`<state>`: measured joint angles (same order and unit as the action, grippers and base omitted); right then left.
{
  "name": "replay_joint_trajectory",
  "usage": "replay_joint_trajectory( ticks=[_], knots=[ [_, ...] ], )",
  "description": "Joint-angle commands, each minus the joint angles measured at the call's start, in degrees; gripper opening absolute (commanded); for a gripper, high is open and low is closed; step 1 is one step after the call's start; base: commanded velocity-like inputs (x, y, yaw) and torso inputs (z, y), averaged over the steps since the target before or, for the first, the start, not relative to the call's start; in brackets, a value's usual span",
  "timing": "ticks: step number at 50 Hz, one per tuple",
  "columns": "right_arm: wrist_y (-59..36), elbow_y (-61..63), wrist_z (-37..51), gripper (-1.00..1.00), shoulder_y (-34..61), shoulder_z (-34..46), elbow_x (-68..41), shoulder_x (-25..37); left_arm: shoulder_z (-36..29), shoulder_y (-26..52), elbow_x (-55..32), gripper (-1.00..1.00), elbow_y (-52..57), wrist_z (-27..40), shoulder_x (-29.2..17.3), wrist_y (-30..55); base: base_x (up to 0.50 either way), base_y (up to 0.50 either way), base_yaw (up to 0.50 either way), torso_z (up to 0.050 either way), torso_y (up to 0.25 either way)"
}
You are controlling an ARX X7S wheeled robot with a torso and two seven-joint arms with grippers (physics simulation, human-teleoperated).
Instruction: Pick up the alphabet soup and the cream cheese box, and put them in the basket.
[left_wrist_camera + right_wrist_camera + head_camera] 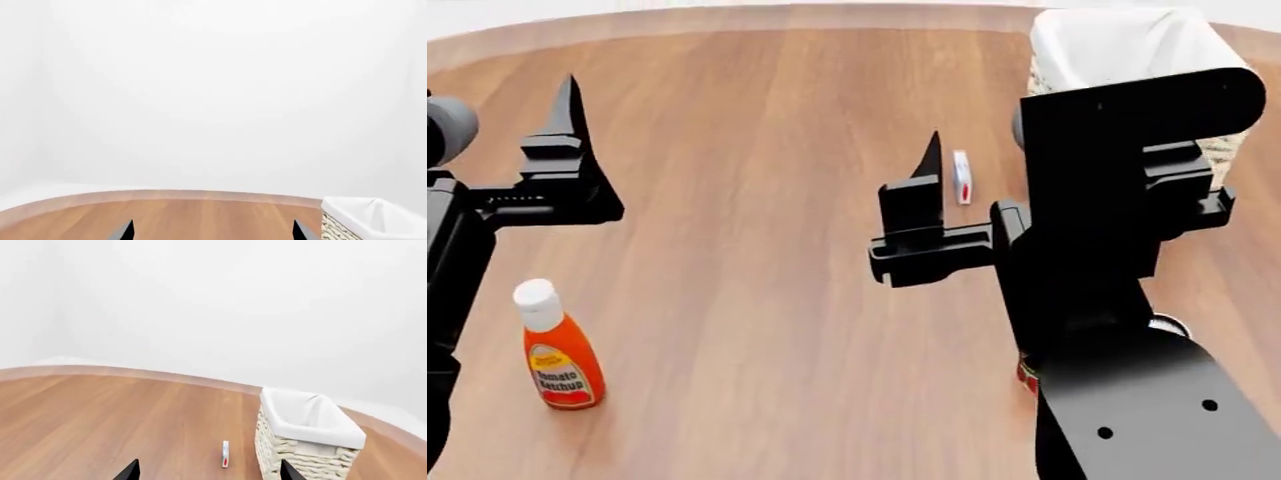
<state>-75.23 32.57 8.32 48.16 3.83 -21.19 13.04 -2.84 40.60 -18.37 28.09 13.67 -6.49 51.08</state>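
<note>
Wood table (761, 120): cream cheese box (962, 177) mid-frame beside basket (1121, 45) upper right, unpicked. Left gripper (212, 231) and right gripper (208, 471) spread, empty. Soup not identifiable.

One piece of readable text is found, in the head view. On the red ketchup bottle (557, 352), which stands upright on the wooden table (761, 150), a yellow label is carried, and the words "Tomato Ketchup" are printed on it in two lines. A smaller mark above those words on the same label is too small to be read. On the cream cheese box (962, 177) a red spot is seen on a white face, but no lettering can be made out there. No text is shown in either wrist view.
</note>
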Motion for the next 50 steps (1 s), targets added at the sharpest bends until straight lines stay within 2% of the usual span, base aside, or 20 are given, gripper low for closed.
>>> replay_joint_trajectory(
  ticks=[1,50],
  knots=[
    [-2.44,0.16,0.18,1.0,2.96,0.65,-0.83,0.34,-0.86,1.19,-0.4,1.0,1.11,0.7,-0.73,0.42,0.5,0.0,0.0,0.0,0.0],
    [-3.09,0.46,1.03,1.0,2.95,1.44,-2.62,1.2,-1.79,1.58,-2.33,1.0,1.95,2.93,-2.23,-0.64,0.5,0.0,0.0,0.0,0.001]
  ],
)
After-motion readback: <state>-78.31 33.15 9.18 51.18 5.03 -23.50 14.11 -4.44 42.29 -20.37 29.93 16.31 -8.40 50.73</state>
